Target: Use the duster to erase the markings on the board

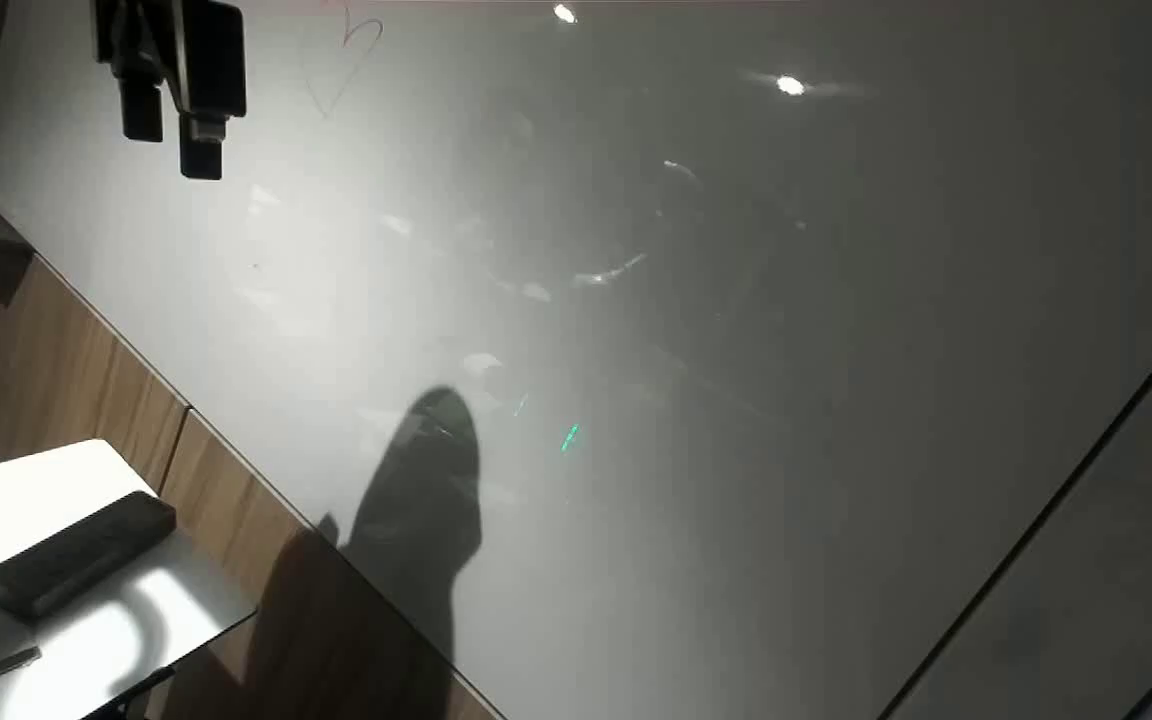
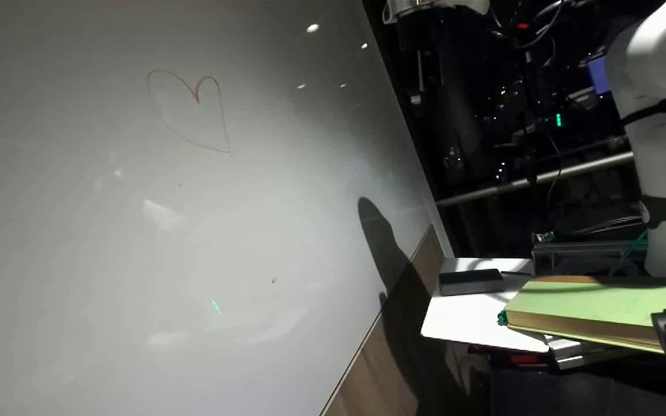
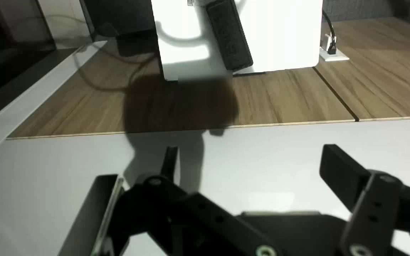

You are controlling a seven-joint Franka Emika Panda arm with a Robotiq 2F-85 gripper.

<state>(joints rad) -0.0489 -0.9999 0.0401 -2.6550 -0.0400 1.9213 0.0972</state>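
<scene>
I have my gripper (image 3: 256, 169) released and parted wide: in the wrist view its fingers (image 3: 343, 177) stand well apart, with glossy board (image 3: 262, 149) showing through the gap. In an exterior view it hangs at the upper left, well apart from the duster (image 1: 81, 555); how much clearance the fingertips have off the board, I cannot tell.

The duster lies flat on the small white table (image 3: 283, 35), turned at a slant, one end right at the table's edge. Past that edge I see wooden panel (image 3: 279, 99), then the straight border of the board. Right of the duster in the wrist view, white tabletop runs broadly to a corner; just beyond it a black plug (image 3: 332, 49) takes up room. In an exterior view a thick green book (image 2: 605, 303) overlaps the table.

The markings (image 2: 197, 95), a thin reddish heart, show on the board in both exterior views, well in from its visible edges, with broad pale surface around them. A long shadow (image 1: 426, 500) crosses the board's border onto the wood.
</scene>
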